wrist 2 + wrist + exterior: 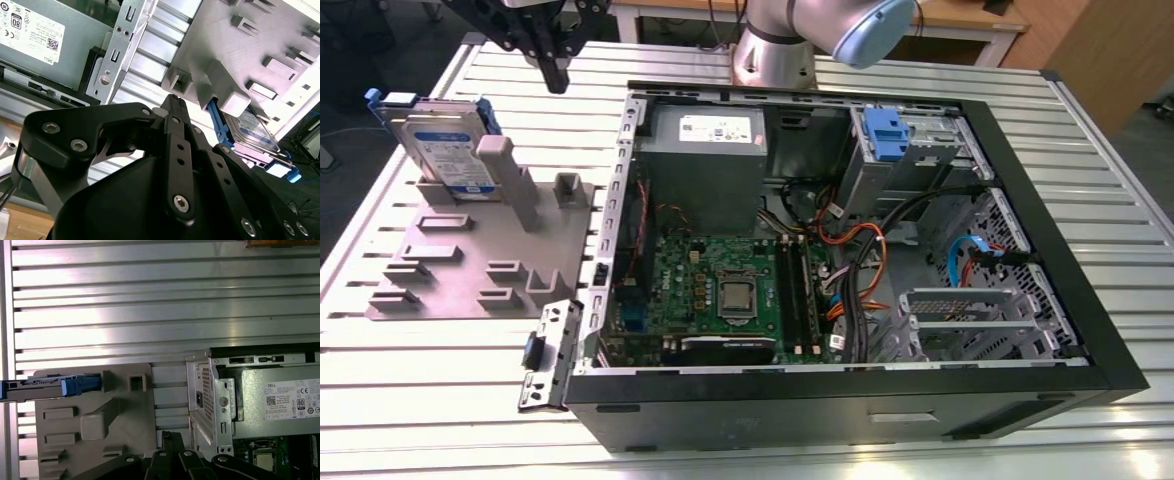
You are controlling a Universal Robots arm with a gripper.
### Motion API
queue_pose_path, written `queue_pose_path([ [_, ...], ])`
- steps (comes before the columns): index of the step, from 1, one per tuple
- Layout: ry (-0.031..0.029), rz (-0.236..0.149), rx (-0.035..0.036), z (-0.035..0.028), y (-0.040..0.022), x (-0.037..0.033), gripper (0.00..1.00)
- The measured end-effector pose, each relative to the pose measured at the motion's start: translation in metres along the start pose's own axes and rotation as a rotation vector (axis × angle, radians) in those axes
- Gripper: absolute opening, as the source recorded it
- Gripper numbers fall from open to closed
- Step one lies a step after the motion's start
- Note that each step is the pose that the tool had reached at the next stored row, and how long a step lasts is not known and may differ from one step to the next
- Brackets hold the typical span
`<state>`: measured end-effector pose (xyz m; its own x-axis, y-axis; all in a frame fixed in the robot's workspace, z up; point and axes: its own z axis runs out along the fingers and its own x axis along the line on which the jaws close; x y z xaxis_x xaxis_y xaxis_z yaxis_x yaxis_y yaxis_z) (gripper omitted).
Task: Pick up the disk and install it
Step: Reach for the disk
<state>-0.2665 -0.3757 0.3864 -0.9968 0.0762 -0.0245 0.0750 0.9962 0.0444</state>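
The disk [447, 145] stands upright on its edge in a grey slotted holder [467, 262] on the table, at the exterior view's left. It is silver with a white-and-blue label and a blue bracket. My black gripper [556, 82] hangs above the table beyond the holder, between the disk and the open computer case [1067, 290], touching neither. Its fingers are shut together with nothing in them. In the second wrist view the gripper [171, 98] points toward the holder [240, 50] and the disk [250, 127]. In the first wrist view the disk [50, 386] is seen edge-on, apart from the gripper [169, 435].
The open case holds a grey power-supply box [707, 150], a motherboard [720, 290], cables and a drive bay with a blue latch [885, 135]. The arm's base [774, 50] stands behind the case. The ribbed metal table [150, 305] runs under everything.
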Motion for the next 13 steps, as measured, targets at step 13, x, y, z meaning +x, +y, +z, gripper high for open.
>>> queue_pose_path([
  [13, 0.0000, 0.000, 0.0000, 0.0000, -0.0002, 0.0065, 0.11],
])
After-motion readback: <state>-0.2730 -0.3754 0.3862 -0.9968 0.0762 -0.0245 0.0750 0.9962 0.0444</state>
